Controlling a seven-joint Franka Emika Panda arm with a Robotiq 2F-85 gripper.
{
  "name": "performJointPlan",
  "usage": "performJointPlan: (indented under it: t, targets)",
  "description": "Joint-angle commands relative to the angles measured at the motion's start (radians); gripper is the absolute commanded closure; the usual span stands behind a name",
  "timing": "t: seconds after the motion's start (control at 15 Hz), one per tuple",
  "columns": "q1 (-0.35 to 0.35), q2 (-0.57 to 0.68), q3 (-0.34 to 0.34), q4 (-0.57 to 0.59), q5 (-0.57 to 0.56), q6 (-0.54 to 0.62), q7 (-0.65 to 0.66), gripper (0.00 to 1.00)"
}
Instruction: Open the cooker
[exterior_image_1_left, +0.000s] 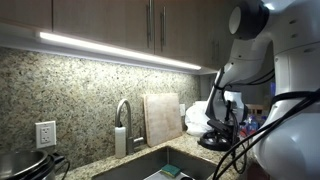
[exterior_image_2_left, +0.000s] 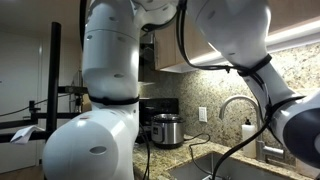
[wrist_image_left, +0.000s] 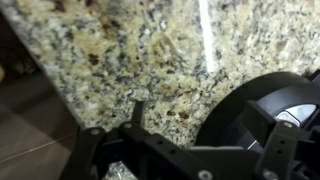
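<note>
The cooker (exterior_image_2_left: 167, 130) stands on the granite counter, left of the sink and faucet: squat and round, with a silvery band and no lid on it. My gripper (exterior_image_1_left: 220, 128) hangs at the other end of the counter, far from the cooker and beyond the cutting board. In the wrist view the gripper (wrist_image_left: 200, 115) is open over speckled granite with nothing between its fingers (wrist_image_left: 137, 108). A black round object (wrist_image_left: 275, 105) lies under its right side; it does not look like the cooker.
A faucet (exterior_image_1_left: 122, 125) rises behind the steel sink (exterior_image_1_left: 160, 165). A pale cutting board (exterior_image_1_left: 161, 118) leans on the backsplash beside a white plastic bag (exterior_image_1_left: 197, 116). Below the gripper lies a black disc (exterior_image_1_left: 213, 144). The robot's white body (exterior_image_2_left: 100, 120) fills much of an exterior view.
</note>
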Motion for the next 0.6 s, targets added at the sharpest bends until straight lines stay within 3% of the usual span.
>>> performJointPlan:
  t: [0.0, 0.2, 0.53]
  targets:
    - [-0.022, -0.163, -0.042, -0.02, -0.257, -0.221, -0.007, 0.0]
    - [-0.005, -0.268, -0.051, 0.015, -0.437, -0.395, -0.029, 0.0]
    - [0.021, -0.432, 0.018, -0.016, -0.563, -0.541, -0.103, 0.0]
